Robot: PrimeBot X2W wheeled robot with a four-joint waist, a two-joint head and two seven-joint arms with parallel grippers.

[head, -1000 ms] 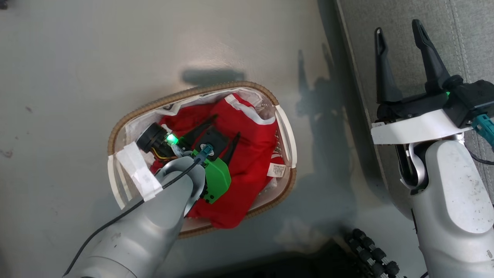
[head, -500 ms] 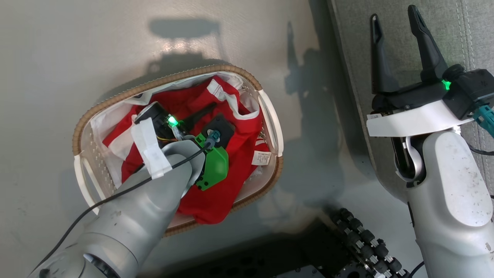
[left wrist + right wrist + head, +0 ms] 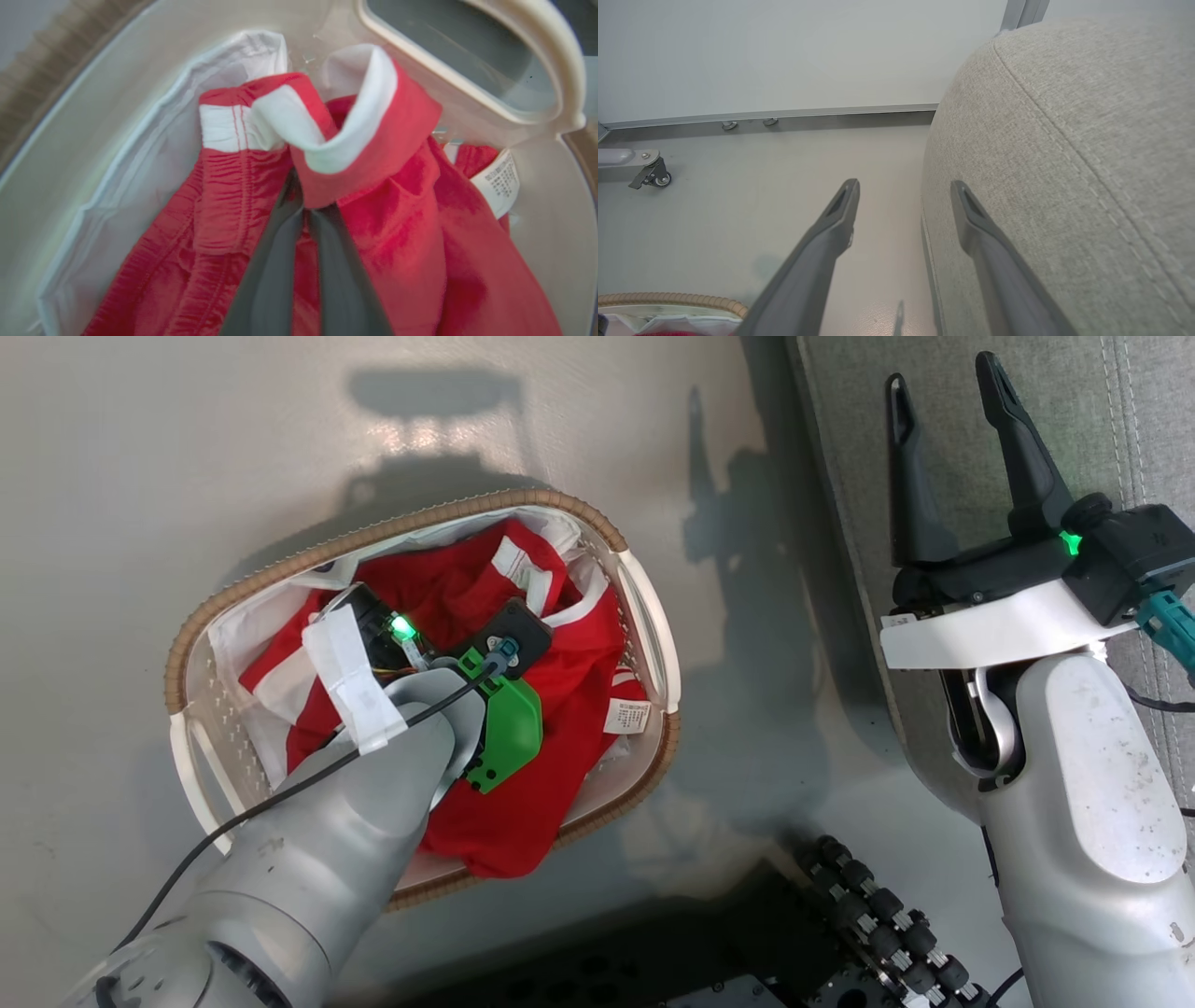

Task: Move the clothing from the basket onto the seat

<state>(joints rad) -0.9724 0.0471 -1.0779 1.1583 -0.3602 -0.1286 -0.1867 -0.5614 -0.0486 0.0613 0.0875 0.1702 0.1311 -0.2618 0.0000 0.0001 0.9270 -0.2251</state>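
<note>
left jaws clenched on clothing (image 3: 411,196) in the basket (image 3: 401,529), right jaws spread empty; lift high so nothing snags, then cross to the seat (image 3: 1064,140).

I'm counting one basket (image 3: 187,644) with two side handles (image 3: 649,616), one seat (image 3: 1148,411), one left gripper (image 3: 301,210) and one right gripper (image 3: 941,378). The clothing (image 3: 560,672) is lying as one red heap, its garments too tangled to number, with one white label (image 3: 627,716) showing. I'm also seeing one caster (image 3: 656,177).

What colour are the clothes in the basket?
Red with white trim. The clothes show best in the left wrist view.
</note>
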